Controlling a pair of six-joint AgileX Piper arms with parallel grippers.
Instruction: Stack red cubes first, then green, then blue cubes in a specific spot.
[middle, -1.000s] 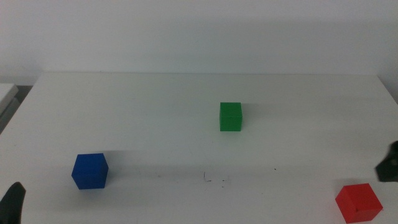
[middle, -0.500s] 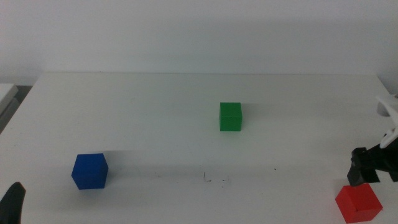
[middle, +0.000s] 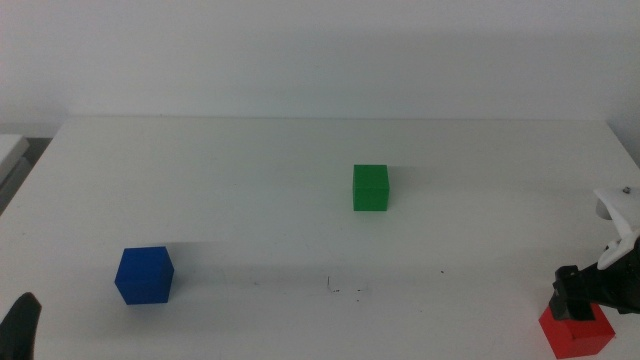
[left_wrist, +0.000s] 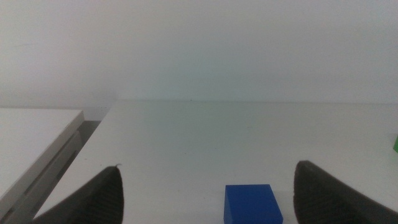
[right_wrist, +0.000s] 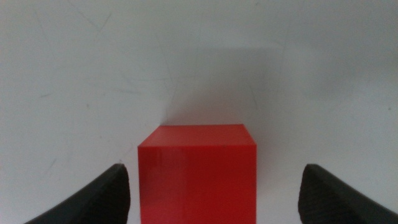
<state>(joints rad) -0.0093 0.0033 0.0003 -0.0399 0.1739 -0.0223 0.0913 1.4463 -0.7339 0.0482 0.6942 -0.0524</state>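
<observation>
My middle camera looks forward and down across the white tabletop (middle: 250, 170), while my left wrist camera looks low and level past the small deep-blue cube (left_wrist: 252, 203), seen in both, and my right wrist camera sits close above the small bright-red cube (right_wrist: 197, 173), likewise shared.

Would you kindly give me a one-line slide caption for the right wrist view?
Open right pincer straddles the red cube on the white table, not yet gripping.
</observation>
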